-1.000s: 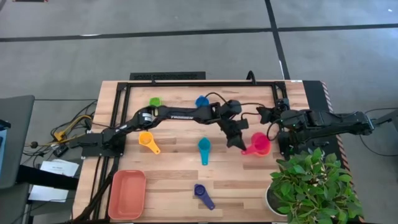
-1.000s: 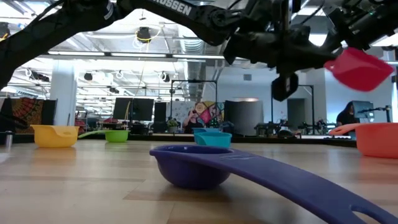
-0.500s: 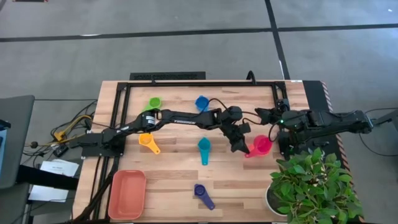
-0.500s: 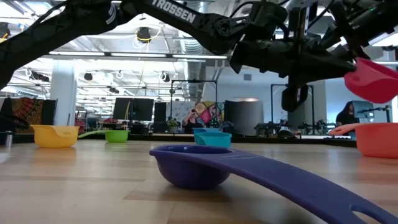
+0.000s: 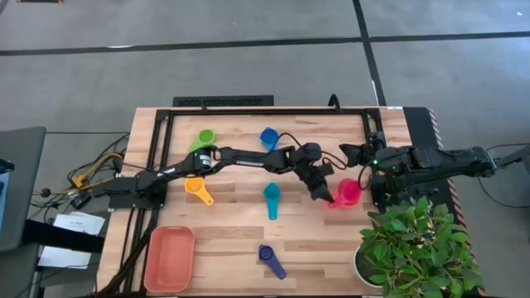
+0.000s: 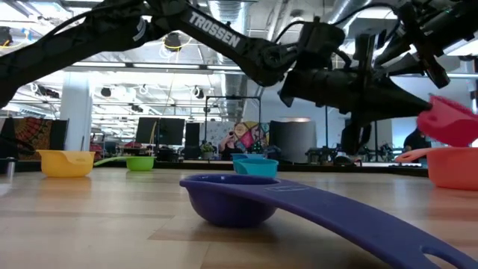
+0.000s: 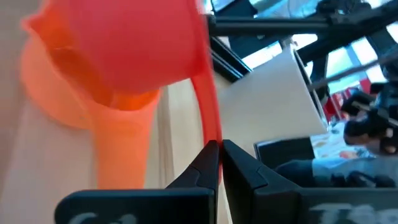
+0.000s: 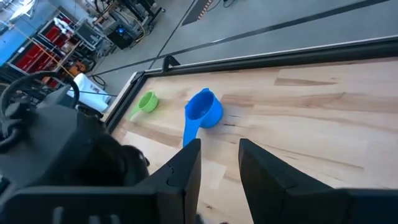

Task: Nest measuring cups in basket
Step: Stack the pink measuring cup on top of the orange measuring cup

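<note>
My left gripper (image 5: 326, 194) reaches across to the table's right half and is shut on the pink cup (image 5: 348, 192). In the low view the pink cup (image 6: 452, 122) hangs just above the coral cup (image 6: 455, 167), which stands on the table and is hidden under it from above. The green (image 5: 204, 136), blue (image 5: 268, 136), yellow-orange (image 5: 195, 188), teal (image 5: 272, 199) and purple (image 5: 269, 259) cups lie apart on the wood. The basket (image 5: 170, 258) sits at the near left corner. My right gripper (image 8: 219, 152) is open, hovering by the far right side (image 5: 351, 152). My left gripper pinches the pink cup's thin handle (image 7: 210, 115) between its two fingertips (image 7: 205, 163), coming from the table's left with the fingers lying along the handle. The cup is lifted clear, bowl roughly level, directly over the coral cup (image 7: 93, 118).
A potted plant (image 5: 414, 248) fills the near right corner, close to the cups being stacked. A black frame (image 5: 265, 110) runs along the far and left sides. Open wood lies between the teal cup and the basket.
My left gripper has carried the pink cup a little toward the table's right and lowered it, from well above the coral cup to just over its rim. It has stayed shut on the handle. The cups on the table have not moved.
</note>
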Robot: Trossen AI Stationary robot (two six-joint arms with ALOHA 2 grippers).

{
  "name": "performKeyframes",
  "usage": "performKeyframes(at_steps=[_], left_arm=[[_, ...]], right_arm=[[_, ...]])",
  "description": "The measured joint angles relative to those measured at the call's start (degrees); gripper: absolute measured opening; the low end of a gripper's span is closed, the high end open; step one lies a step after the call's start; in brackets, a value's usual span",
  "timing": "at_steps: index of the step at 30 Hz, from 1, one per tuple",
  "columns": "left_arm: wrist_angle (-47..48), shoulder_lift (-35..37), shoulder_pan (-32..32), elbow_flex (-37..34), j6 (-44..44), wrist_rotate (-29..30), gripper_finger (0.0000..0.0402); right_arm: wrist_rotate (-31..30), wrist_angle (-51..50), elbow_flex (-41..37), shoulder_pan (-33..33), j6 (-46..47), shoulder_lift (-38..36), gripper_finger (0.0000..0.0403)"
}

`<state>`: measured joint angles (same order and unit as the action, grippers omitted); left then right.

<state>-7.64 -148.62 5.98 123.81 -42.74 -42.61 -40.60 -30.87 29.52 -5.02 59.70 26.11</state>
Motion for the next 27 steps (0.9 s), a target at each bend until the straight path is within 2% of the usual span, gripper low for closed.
performKeyframes(at_steps=[6, 11, 15, 22, 27], left_arm=[[-1.0, 0.0, 0.0, 0.2, 0.4, 0.5, 0.0000], [-1.6, -0.4, -0.1, 0.2, -0.1, -3.6, 0.0000], [-0.9, -0.6, -0.1, 0.2, -1.0, -4.6, 0.0000], [0.4, -0.6, 0.0, 0.2, -0.4, -2.5, 0.0001], [0.5, -0.6, 0.4, 0.2, -2.0, -1.7, 0.0022]], right_arm=[[0.0, 0.0, 0.0, -0.2, -0.2, 0.0, 0.0129], [0.0, -0.1, 0.0, -0.2, -0.2, 0.0, 0.0132], [0.1, -0.1, 0.0, -0.2, -0.2, 0.0, 0.0134], [0.1, 0.0, 0.0, -0.8, -0.2, 0.0, 0.0133], [0.1, 0.0, 0.0, -1.7, -0.2, 0.0, 0.0135]])
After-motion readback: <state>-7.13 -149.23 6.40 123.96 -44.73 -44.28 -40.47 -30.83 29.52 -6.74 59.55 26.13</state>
